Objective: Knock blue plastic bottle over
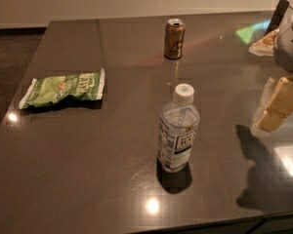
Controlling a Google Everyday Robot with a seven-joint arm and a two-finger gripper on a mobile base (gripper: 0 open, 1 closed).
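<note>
The pincer (274, 112) hangs at the right edge of the camera view, cream-coloured, well above the dark glossy table (88, 179). Its grey-white arm (290, 45) runs up out of the picture behind it. The pincer is spread wide. It pinches nothing and touches nothing, and its shadow lies on the tabletop just in front of it.

The blue plastic bottle (178, 130) stands upright to the left of the pincer as the camera sees it, a little nearer the camera and apart from it, with bare table between the two. It is clear with a bluish tint. Its white screw cap is on, and a white-and-dark-blue label wraps its lower half. It seems to hold clear liquid, though the level cannot be made out. A small dark shadow pools round its base.

Farther from the pincer, to the left and toward the back of the table, a brown-gold drink can (174, 39) stands upright, well apart from the bottle. Its silver top faces up. Whether it is opened, and whether anything is in it, cannot be told.

Farthest from the pincer, across the table near the left edge, a green snack bag (63, 89) lies flat and crumpled. What it holds is not visible.
</note>
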